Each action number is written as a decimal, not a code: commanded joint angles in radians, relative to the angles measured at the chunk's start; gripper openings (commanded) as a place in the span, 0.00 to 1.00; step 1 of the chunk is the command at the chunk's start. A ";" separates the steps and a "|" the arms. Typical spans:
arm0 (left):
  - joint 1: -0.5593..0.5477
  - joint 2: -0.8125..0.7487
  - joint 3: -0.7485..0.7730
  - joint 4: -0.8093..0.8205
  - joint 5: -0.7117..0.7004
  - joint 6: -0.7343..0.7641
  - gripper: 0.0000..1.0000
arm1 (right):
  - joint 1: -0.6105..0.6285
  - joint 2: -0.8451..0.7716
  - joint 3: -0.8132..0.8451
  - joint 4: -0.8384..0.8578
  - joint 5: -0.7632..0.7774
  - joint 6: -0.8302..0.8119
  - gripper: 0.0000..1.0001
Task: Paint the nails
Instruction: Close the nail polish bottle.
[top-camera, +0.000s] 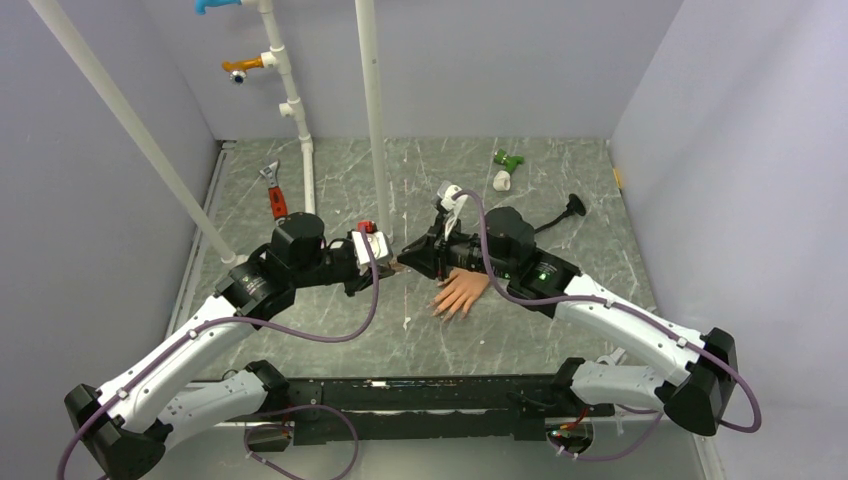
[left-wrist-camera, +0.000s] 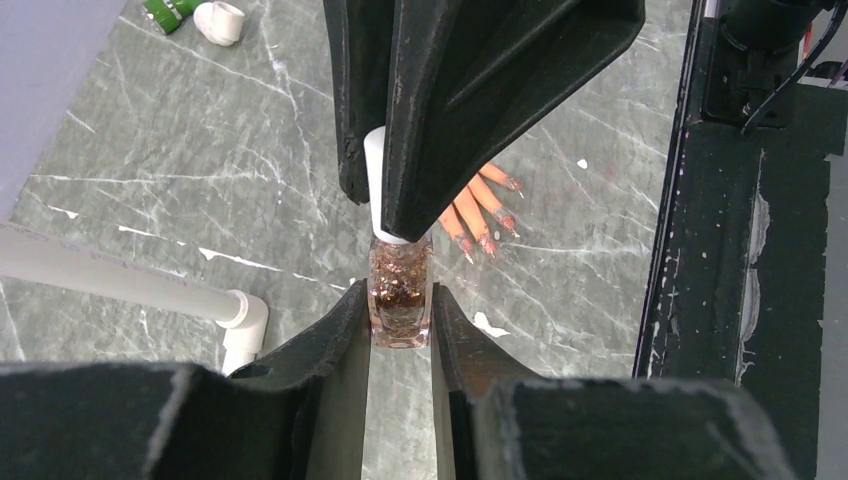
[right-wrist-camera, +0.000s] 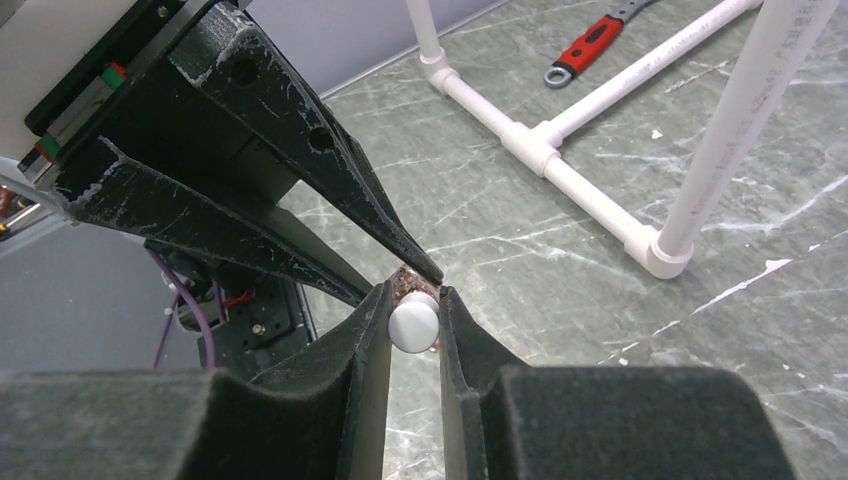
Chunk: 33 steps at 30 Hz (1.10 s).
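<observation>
My left gripper is shut on a small glass bottle of coppery glitter polish, held above the table. My right gripper meets it from the other side, shut on the bottle's white cap, which still sits on the bottle neck. In the top view the two grippers touch tip to tip just left of the peach mannequin hand, which lies flat on the table with fingers spread. Its nails show glittery specks in the left wrist view, partly hidden behind the right gripper's fingers.
A white PVC pipe frame stands behind the grippers, with a foot close to the left gripper. A red-handled wrench lies at the back left. A green part, a white fitting and a black tool lie at the back right.
</observation>
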 joint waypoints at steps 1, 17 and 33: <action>-0.003 -0.022 0.031 0.068 0.016 -0.005 0.00 | 0.008 0.022 0.051 0.003 -0.009 -0.045 0.00; -0.004 -0.042 0.019 0.095 -0.068 -0.018 0.00 | 0.021 0.052 0.076 -0.080 0.015 -0.058 0.00; -0.003 -0.054 0.007 0.133 -0.298 -0.035 0.00 | 0.049 0.127 0.111 -0.093 0.365 0.288 0.00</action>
